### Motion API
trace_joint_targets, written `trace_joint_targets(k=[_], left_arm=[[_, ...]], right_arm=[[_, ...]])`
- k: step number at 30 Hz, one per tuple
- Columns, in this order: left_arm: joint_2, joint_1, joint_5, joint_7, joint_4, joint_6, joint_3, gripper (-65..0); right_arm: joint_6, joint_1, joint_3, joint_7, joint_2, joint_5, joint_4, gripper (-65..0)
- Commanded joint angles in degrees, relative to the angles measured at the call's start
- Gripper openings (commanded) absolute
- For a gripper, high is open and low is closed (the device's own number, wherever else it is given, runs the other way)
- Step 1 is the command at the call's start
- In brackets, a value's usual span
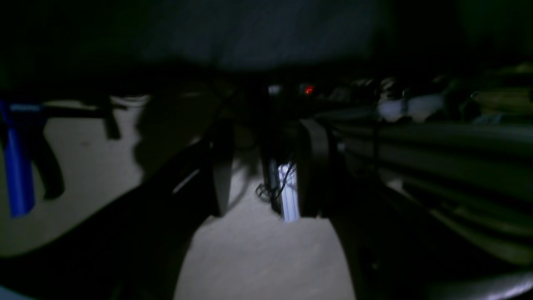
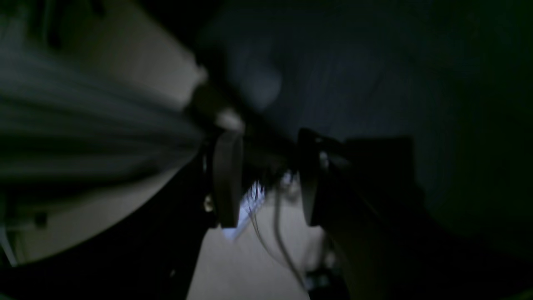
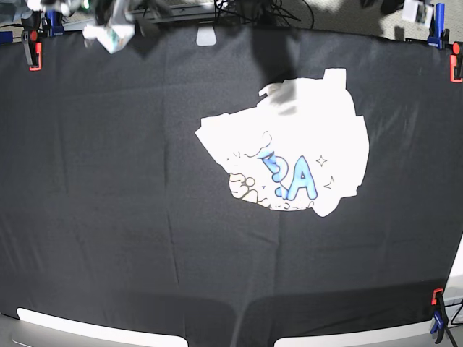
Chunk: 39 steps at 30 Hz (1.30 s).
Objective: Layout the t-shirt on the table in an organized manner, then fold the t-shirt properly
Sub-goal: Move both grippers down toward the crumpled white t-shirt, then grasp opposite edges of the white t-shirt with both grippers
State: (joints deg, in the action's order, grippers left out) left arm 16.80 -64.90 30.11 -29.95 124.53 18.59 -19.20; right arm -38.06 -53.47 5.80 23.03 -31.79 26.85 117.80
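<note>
The white t-shirt (image 3: 304,148) lies crumpled right of the middle of the black table (image 3: 108,202). Its blue letters and sparkles face up. In the base view a blurred white shape at the far left edge is my right arm (image 3: 108,29), and a dark blur (image 3: 271,50) reaches over the far edge toward the shirt's top. In the left wrist view my left gripper (image 1: 266,171) is open and empty, with floor beyond it. In the right wrist view my right gripper (image 2: 268,179) is open and empty, beside black cloth (image 2: 374,62). Neither wrist view shows the shirt.
Red clamps (image 3: 32,54) and blue clamps (image 3: 438,32) grip the table's far corners, and another clamp (image 3: 436,311) sits at the near right. A blue clamp (image 1: 16,166) shows in the left wrist view. Cables and gear lie behind the far edge.
</note>
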Motion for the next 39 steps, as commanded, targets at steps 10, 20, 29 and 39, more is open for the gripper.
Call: trace_joint_targets(k=[10, 20, 29, 39], left_arm=[[0.2, 19.3, 3.3, 0.9, 0.9, 0.3, -0.2, -42.0], [0.2, 34.9, 4.0, 2.0, 0.8, 0.3, -0.2, -42.0], [0.2, 42.8, 3.8, -2.3, 0.8, 0.3, -0.2, -42.0], [0.2, 46.9, 1.0, -1.0, -6.3, 0.3, -0.2, -42.0]], right_arm=[[-0.6, 15.0, 0.2, 3.8, 12.2, 0.8, 0.9, -43.0], [-0.6, 28.0, 0.2, 4.4, 16.3, 0.9, 0.9, -43.0], [-0.5, 34.9, 0.2, 5.2, 20.9, -0.1, 0.8, -43.0], [0.0, 36.1, 0.2, 5.2, 25.7, -10.4, -7.1, -43.0]])
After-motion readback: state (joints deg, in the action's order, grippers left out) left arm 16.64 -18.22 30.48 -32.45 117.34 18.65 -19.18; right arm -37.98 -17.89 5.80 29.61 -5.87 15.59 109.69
